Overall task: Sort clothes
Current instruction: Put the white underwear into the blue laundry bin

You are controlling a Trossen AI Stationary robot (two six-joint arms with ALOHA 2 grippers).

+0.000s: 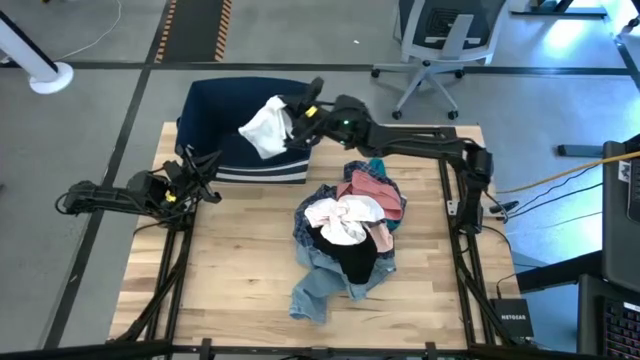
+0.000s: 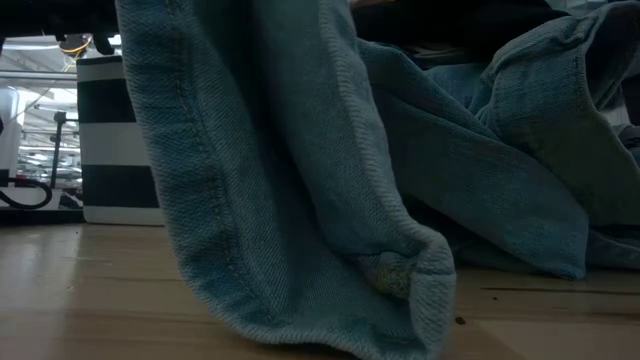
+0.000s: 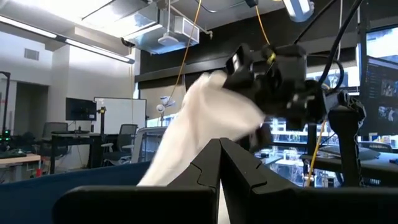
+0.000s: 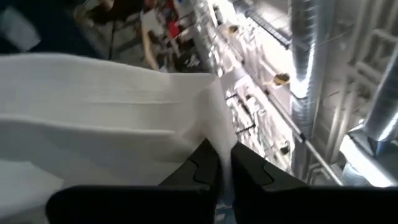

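My right gripper (image 1: pixel 296 118) is shut on a white shirt (image 1: pixel 264 127), which hangs over the opening of the dark navy bin (image 1: pixel 215 105) at the table's far left. The rest of the clothes lie heaped at mid-table (image 1: pixel 350 215): pink, white, black and plaid pieces. Light-blue jeans (image 1: pixel 320 285) trail from the heap toward the near edge and fill the low view (image 2: pixel 300 200). My left gripper (image 1: pixel 205 172) is shut on nothing at the table's left edge, beside the bin's near wall. Its wrist view shows the shirt (image 3: pixel 186 130) hanging from the other arm's gripper (image 3: pixel 273 81). My right gripper pinches a bunched edge of the white shirt (image 4: pixel 211 134) between its two fingers (image 4: pixel 199 168); how many layers, I cannot tell. The fingers lie roughly level, reaching from the table's right toward the bin. The shirt hangs slack below them, clear of the table.
The bin has a striped white lower band (image 2: pixel 120 140) and stands on the table's far left corner. Bare wood lies along the table's near left (image 1: pixel 220 270). An office chair (image 1: pixel 440 50) stands on the floor behind the table.
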